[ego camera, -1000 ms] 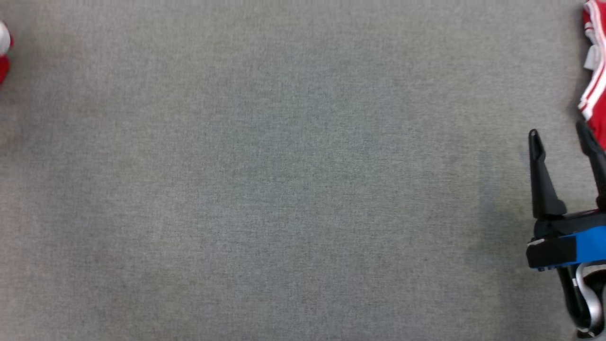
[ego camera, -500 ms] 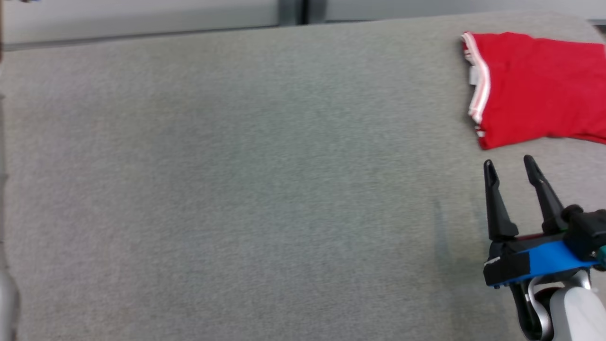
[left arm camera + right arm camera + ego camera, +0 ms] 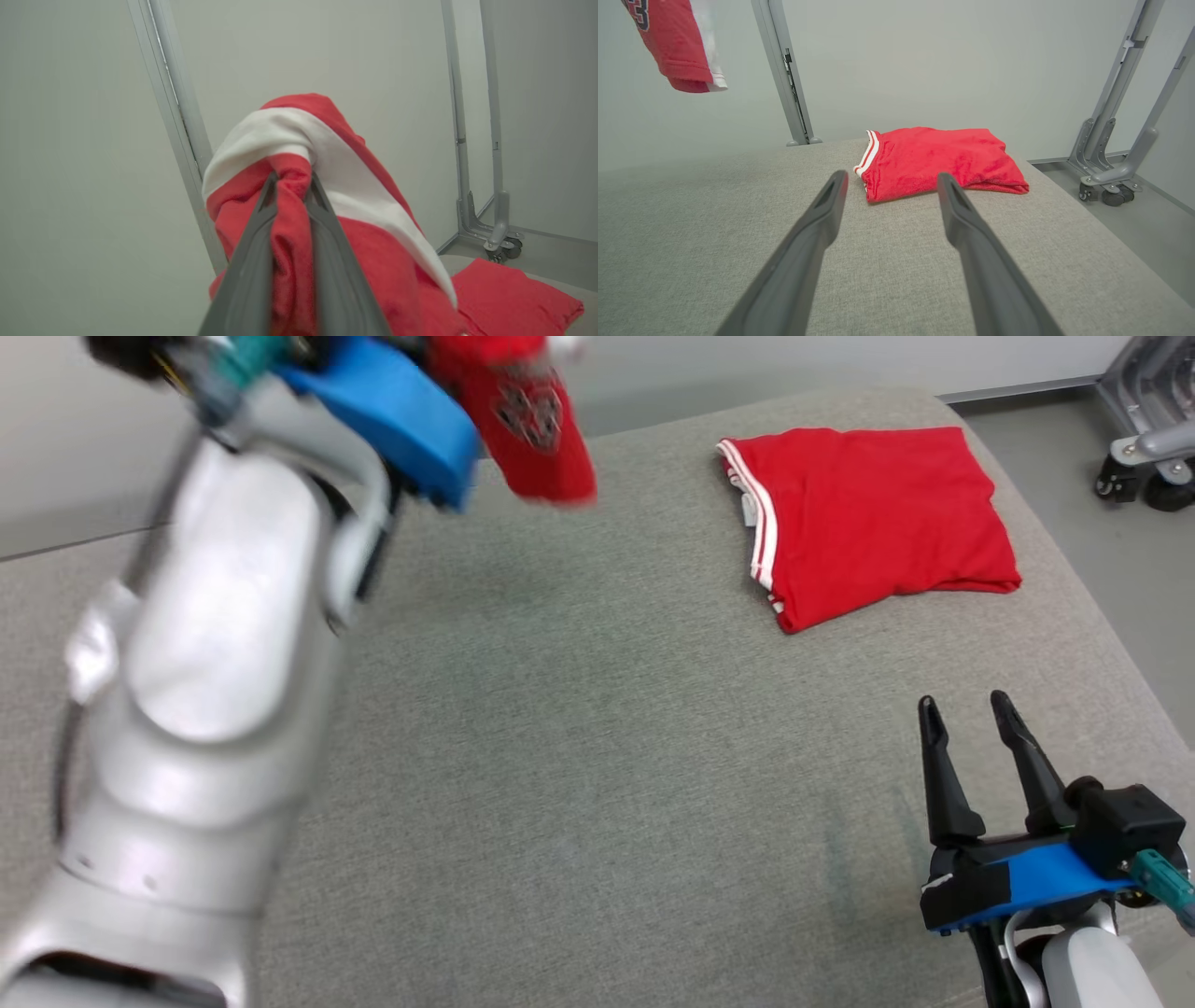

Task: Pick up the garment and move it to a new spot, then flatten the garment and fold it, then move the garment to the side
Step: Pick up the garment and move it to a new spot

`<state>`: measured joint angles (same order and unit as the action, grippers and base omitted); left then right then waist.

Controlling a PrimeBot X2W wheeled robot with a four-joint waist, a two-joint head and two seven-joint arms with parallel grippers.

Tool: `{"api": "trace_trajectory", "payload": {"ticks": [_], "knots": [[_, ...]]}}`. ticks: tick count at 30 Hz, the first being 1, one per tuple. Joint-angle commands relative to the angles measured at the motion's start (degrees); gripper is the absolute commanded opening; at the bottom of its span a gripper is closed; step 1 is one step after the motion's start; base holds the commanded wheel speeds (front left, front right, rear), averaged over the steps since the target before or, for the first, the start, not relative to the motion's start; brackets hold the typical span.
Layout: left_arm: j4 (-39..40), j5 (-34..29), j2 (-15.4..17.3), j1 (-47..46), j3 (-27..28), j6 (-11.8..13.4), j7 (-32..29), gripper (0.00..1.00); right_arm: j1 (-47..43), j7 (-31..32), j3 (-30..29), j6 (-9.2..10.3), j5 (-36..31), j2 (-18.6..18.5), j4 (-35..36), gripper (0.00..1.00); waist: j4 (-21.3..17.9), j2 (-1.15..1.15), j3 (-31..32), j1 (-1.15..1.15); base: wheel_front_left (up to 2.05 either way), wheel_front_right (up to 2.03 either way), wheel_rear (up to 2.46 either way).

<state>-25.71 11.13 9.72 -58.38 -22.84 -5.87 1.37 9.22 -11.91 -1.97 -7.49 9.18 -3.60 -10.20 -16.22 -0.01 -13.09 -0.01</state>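
The left forearm slants up high at the head view's left, pale and blurred; the left gripper is pinched tight on the garment, with cloth squeezed between its fingers; the right gripper sits low, its fingers parted and bare.

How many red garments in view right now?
2. A hanging garment is clamped in the left gripper above the grey surface; a folded garment lies at the surface's far right. Others may sit out of frame.
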Motion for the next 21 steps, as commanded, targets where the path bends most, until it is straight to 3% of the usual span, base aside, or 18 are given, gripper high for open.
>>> {"api": "trace_trajectory", "payload": {"ticks": [1, 8, 17, 19, 20, 21], "knots": [[0.43, 0.01, -0.59, 2.81, -0.91, 0.28, 0.37, 0.0, 0.31, -0.54, 0.04, -0.01, 0.15, 0.27, -0.44, 1.0, -0.25, 0.01, 0.26, 0.01, 0.0, 0.0, 0.0], [0.56, 2.53, -3.04, 17.55, -3.1, 2.7, 1.77, 0.0, 0.38, -1.37, 0.28, -0.01, 0.41, 0.48, -2.0, 1.0, 0.14, 0.01, 0.61, 0.01, 0.0, 0.0, 0.0], [-3.97, 4.31, -4.07, 32.84, -6.65, 3.63, 4.19, 0.0, 0.77, -1.92, 1.42, -0.01, 0.96, 0.61, -3.71, 1.0, 1.46, 0.01, 0.52, 0.01, 0.0, 0.0, 0.0], [-4.83, 3.68, -4.46, 34.41, -7.66, 3.9, 5.23, 0.49, 0.74, -2.15, 1.44, -0.01, 1.02, 0.62, -4.15, 1.0, 1.91, 0.01, 0.62, 0.01, 0.0, 0.0, 0.0], [-5.19, 3.51, -4.59, 34.91, -8.39, 3.89, 5.59, 1.0, 0.67, -2.2, 1.5, -0.01, 0.96, 0.62, -4.36, 1.0, 2.16, 0.01, 0.76, 0.01, 0.0, 0.0, 0.0], [-5.22, 2.87, -4.74, 35.03, -9.12, 3.6, 6.4, 1.0, 0.61, -2.27, 1.63, -0.01, 0.9, 0.62, -4.55, 1.0, 2.41, 0.01, 0.96, 0.01, 0.0, 0.0, 0.0]]}}
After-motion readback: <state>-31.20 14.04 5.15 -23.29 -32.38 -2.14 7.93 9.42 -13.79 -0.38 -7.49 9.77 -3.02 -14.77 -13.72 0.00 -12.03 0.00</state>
